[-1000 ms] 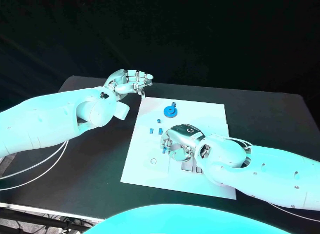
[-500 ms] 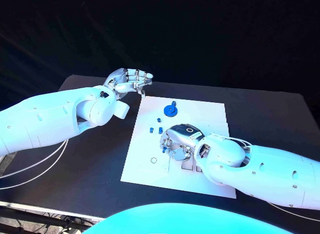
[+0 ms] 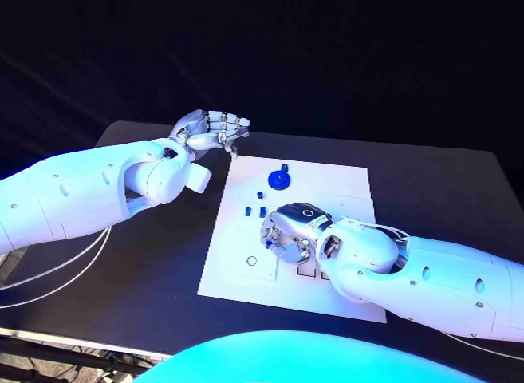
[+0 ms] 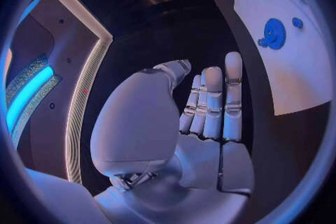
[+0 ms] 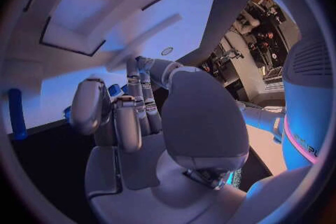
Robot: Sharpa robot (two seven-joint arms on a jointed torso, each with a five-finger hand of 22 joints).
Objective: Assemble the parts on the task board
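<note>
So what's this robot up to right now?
It is putting small blue parts together on a white task board on the black table. The right hand is over the middle of the board, fingers curled near some small blue pieces; whether it holds one is hard to tell. The left hand hovers off the board's far corner, holding nothing. A blue gear sits at the board's far end.

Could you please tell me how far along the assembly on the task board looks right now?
Early, it seems. A blue gear sits at the far end of the task board; small blue parts lie loose nearby. The right hand is above the board's middle, what it holds unclear. The left hand waits empty off the board.
</note>
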